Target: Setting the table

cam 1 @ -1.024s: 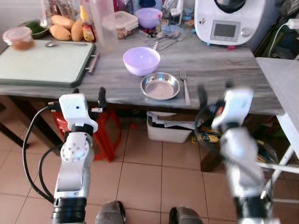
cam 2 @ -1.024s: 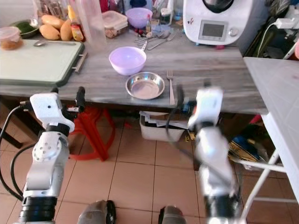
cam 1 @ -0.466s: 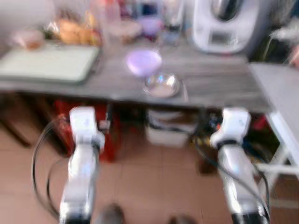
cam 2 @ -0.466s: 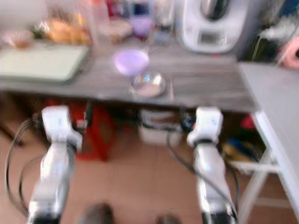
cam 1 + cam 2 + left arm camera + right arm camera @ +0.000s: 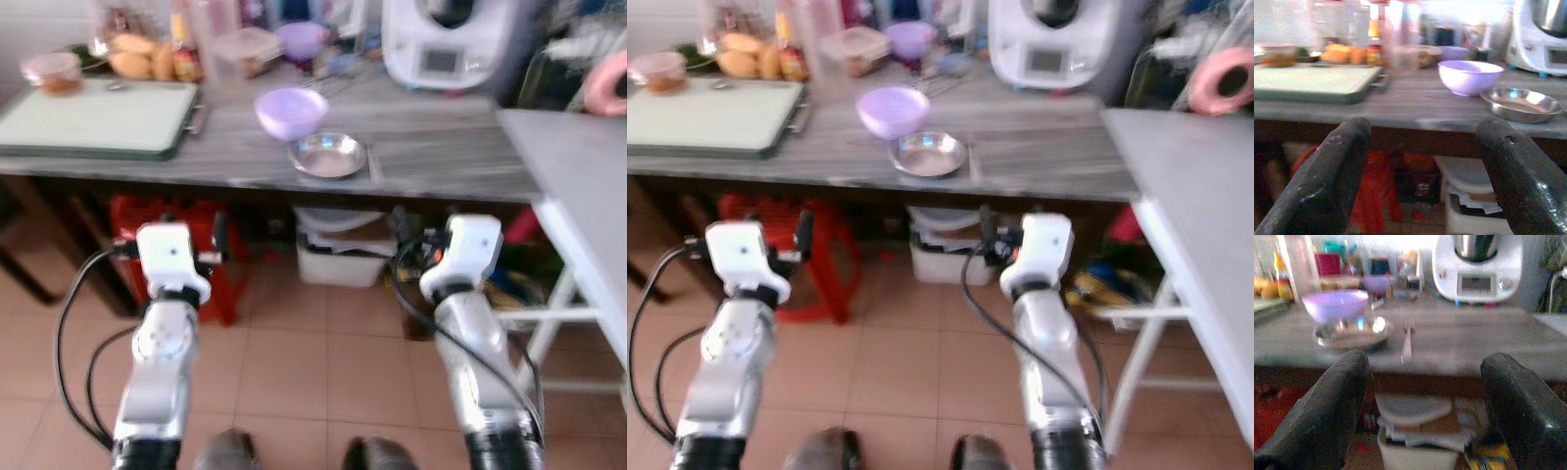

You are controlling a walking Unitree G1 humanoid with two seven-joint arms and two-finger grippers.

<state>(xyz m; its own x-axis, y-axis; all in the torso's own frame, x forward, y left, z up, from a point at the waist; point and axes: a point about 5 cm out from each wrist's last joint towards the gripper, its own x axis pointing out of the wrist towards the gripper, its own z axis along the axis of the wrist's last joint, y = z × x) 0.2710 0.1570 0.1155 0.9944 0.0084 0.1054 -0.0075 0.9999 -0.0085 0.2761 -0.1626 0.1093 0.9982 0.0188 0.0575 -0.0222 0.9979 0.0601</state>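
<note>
Grey worktop (image 5: 441, 166) across upper frame, bearing lavender bowl (image 5: 291, 110), steel dish (image 5: 328, 155) just below it, and fork (image 5: 373, 164) just right of the dish, long axis running away from the viewer. Left claw (image 5: 186, 235) and right claw (image 5: 416, 227) at mid-frame, both spread wide and empty, short of the worktop edge. Fork up and slightly left of the right claw; right arm judged nearer.

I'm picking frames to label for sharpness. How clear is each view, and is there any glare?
Both eye views are softly blurred, the fork barely readable. Left wrist view: steel dish slightly soft, backlit clutter washed out. Right wrist view: bright glints on that dish, and the purple bowl is hazy.
</note>
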